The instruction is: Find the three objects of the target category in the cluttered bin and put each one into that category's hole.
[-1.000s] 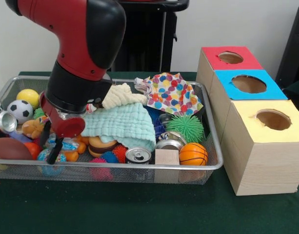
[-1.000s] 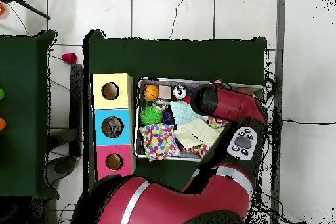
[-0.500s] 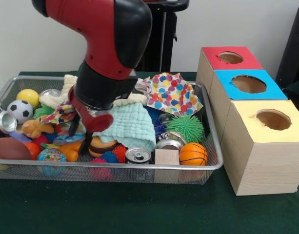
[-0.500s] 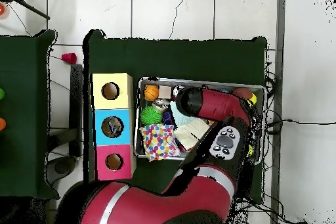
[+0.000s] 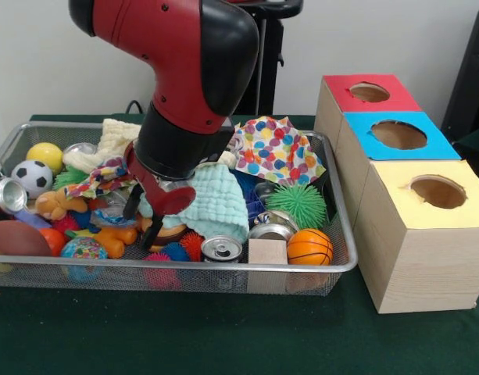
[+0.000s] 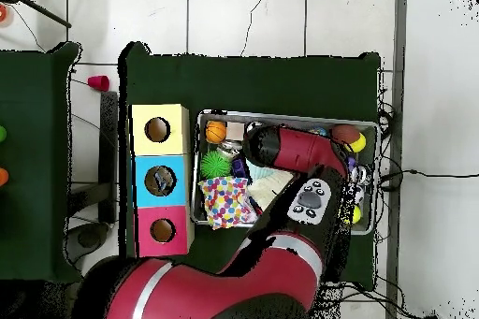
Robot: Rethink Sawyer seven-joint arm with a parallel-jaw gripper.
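Arm has shifted right across the wire bin [image 5: 344, 262]; gripper [image 5: 143, 226] now at 9 o'clock of the mint cloth [image 5: 216, 199], fingers apart, holding nothing.

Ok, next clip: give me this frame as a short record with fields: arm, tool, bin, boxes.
arm: reaches down into the bin, over its middle
tool: tool, fingers apart, nothing visibly held, low among the toys beside the mint cloth
bin front row: can, wood block, basketball
bin left end: soccer ball, yellow ball, football
boxes: yellow box, blue box, red box, each with a round top hole
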